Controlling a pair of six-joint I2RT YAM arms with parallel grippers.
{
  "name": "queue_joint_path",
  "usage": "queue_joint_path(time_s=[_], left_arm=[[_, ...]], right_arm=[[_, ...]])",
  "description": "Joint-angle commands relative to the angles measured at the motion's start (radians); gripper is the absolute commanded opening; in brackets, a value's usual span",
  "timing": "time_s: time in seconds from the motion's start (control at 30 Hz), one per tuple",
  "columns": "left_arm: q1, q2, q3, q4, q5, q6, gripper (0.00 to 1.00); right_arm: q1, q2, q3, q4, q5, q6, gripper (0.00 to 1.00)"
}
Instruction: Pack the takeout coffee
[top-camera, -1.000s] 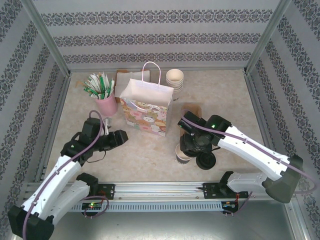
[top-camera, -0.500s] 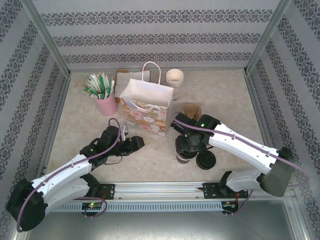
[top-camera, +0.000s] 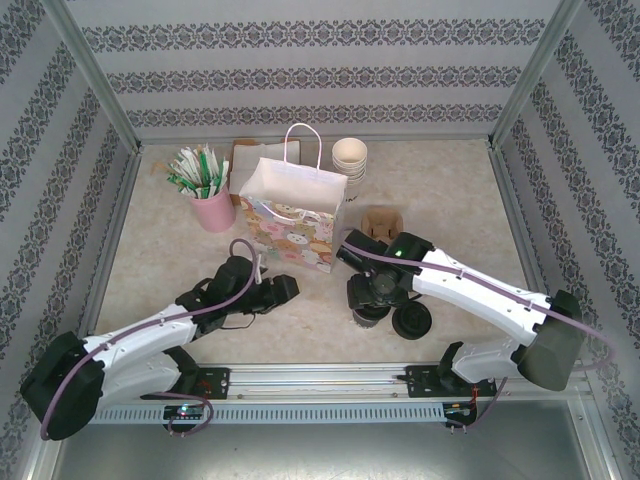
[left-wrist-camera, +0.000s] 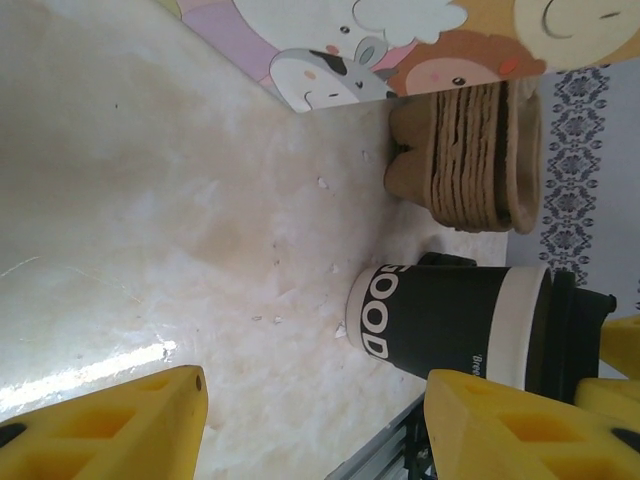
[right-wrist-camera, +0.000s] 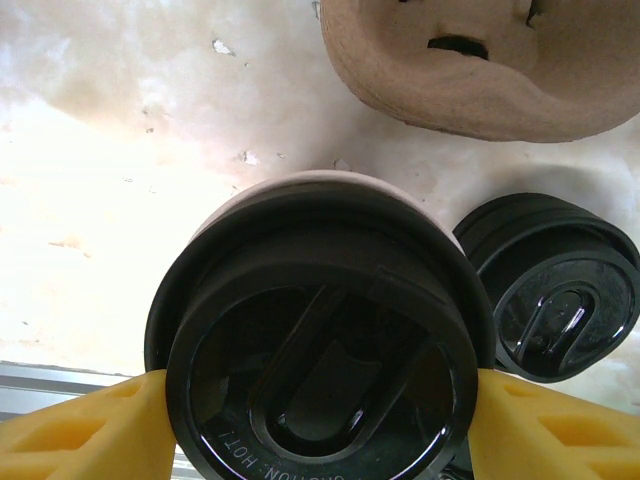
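Nearest the arm bases, the takeout coffee (right-wrist-camera: 330, 380), a cream paper cup in a dark printed sleeve under a round black plastic lid, stands upright on the pale marbled surface (top-camera: 440, 180). The right gripper (right-wrist-camera: 320, 430) is over it from above, its yellow jaws pinching opposite sides of the lid's rim. The step in hand looks like fitting the lid onto the cup. A hold on the lid alone could pull it off, so a grip lower on the cup wall would be safer for the later lift, followed by a straight, level rise. Just beside the cup sits a small stack of loose black plastic lids (right-wrist-camera: 560, 290), close enough to be knocked if the cup swings that way. The left gripper (left-wrist-camera: 315, 425) hovers low nearby with its jaws spread and nothing between them; it is well placed to steady the cup. Beyond the cup lies a stack of brown moulded-pulp cup carriers (left-wrist-camera: 470, 150), and to their left stands the white paper bag with cartoon animals (top-camera: 290, 215), mouth open; its looped handle (top-camera: 303, 140) and tall rim must be cleared. Farthest back are a pink cup of green-and-white sticks (top-camera: 213, 210) and a stack of lidless cream cups (top-camera: 350, 158).
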Motion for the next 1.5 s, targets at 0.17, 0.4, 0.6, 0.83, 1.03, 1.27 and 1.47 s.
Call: queue_joint_path(time_s=[0.17, 0.4, 0.6, 0.83, 1.03, 1.27, 1.47], left_arm=[[-0.031, 0.047, 0.026, 0.074, -0.011, 0.01, 0.61], [-0.035, 0.058, 0.029, 0.079, -0.015, 0.011, 0.61], [-0.037, 0.07, 0.03, 0.082, -0.017, 0.011, 0.61], [-0.038, 0.082, 0.036, 0.085, -0.013, 0.013, 0.61], [-0.04, 0.088, 0.037, 0.088, -0.014, 0.015, 0.61], [-0.041, 0.092, 0.038, 0.088, -0.016, 0.016, 0.61], [-0.04, 0.097, 0.039, 0.09, -0.016, 0.016, 0.61]], right_arm=[[0.019, 0.031, -0.013, -0.03, 0.023, 0.013, 0.69], [0.022, 0.032, 0.004, -0.044, 0.043, 0.016, 0.69], [0.026, 0.021, 0.037, -0.053, 0.065, 0.009, 0.7], [0.028, 0.028, 0.018, -0.04, 0.064, 0.008, 0.7], [0.029, 0.039, -0.006, -0.008, 0.052, 0.012, 0.7], [0.03, 0.031, -0.051, 0.013, 0.042, 0.025, 0.69], [0.036, 0.026, -0.11, 0.007, 0.044, 0.044, 0.69]])
